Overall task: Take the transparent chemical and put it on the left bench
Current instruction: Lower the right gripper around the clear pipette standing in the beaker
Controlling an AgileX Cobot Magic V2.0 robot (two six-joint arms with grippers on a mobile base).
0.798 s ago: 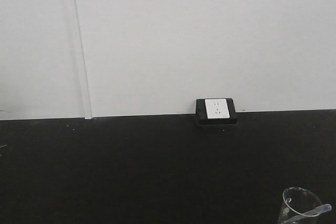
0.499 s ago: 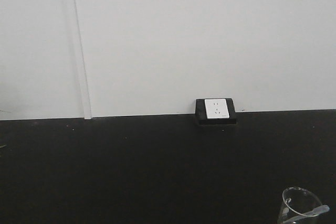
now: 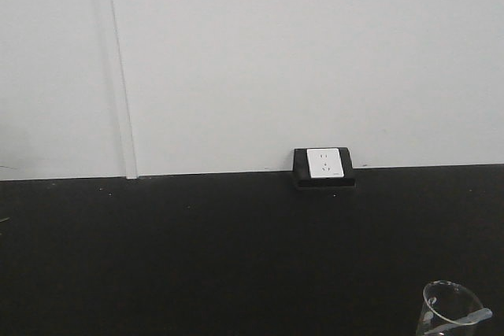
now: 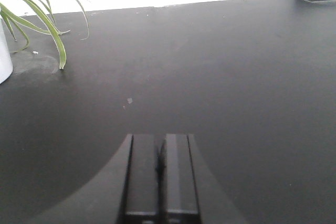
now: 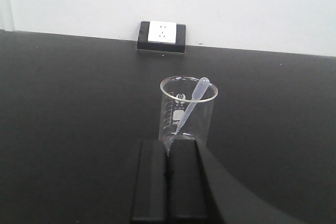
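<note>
Plant pot (image 4: 4,59) far left. My left gripper (image 4: 160,139): jaws together, empty, over bare black bench (image 4: 226,77). Socket (image 3: 325,163) unmoved across the front frames. Beaker (image 5: 186,116), pipette (image 5: 191,103) inside, stands just beyond my right gripper (image 5: 168,142); jaws together, nothing held. Since 0.8 s ago only the pipette tip has drifted slightly left. Grasp judged not begun.

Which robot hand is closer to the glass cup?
Right: the right gripper points straight at the beaker just ahead; the left gripper faces only bench and a plant.
</note>
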